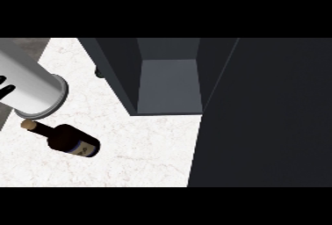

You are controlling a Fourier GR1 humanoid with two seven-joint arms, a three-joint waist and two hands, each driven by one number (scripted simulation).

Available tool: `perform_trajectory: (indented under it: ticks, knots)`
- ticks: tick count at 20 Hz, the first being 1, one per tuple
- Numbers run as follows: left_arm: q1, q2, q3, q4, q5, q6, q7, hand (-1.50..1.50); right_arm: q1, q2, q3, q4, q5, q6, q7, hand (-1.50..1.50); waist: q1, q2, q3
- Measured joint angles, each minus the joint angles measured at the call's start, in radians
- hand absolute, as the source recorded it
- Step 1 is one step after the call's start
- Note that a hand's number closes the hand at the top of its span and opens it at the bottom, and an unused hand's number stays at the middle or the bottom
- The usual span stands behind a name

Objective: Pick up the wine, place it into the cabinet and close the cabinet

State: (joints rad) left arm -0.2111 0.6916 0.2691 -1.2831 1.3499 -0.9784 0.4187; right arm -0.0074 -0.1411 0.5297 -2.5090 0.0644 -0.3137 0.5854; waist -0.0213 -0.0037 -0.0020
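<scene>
The wine bottle (71, 140) stands upright on the pale marble counter (142, 149), at the lower left. It is dark, with a cream label edged in blue, and its cork end (29, 125) points up-left in my view. The dark cabinet (168, 83) stands open at the top middle, showing a grey inside. Its door (266, 114) is swung out and fills the right side. A white cylinder stands at the upper left, just above the bottle's cork. My left hand (5, 88) shows only as straight black fingers at the left edge, holding nothing. My right hand is out of view.
The cabinet's left wall (120, 70) juts toward the counter, with a small dark knob (99, 72) beside it. Bare counter lies between the bottle and the cabinet's front edge. A grey strip (23, 44) borders the counter at the upper left.
</scene>
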Motion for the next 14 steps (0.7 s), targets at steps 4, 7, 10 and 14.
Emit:
perform_trajectory:
  ticks: [4, 7, 10, 14]
  knots:
    - [-0.019, -0.064, 0.022, 0.042, -0.124, -0.027, -0.039, -1.50, -0.019, -0.015, 0.018, 0.001, 0.006, -0.025, 0.018, -1.50, -0.001, 0.000, 0.000]
    - [-0.022, -0.111, 0.050, 0.093, -0.222, -0.066, -0.080, -1.50, -0.038, -0.028, 0.026, 0.002, 0.010, -0.040, 0.027, -1.50, -0.003, 0.001, -0.001]
    - [-0.018, -0.141, 0.086, 0.142, -0.318, -0.111, -0.124, -1.50, -0.053, -0.038, 0.041, 0.003, 0.015, -0.059, 0.031, -1.50, -0.004, 0.001, -0.001]
    - [-0.048, -0.176, 0.128, 0.217, -0.442, -0.146, -0.171, -1.50, -0.065, -0.052, 0.047, 0.003, 0.019, -0.080, 0.035, -1.50, -0.006, 0.002, -0.001]
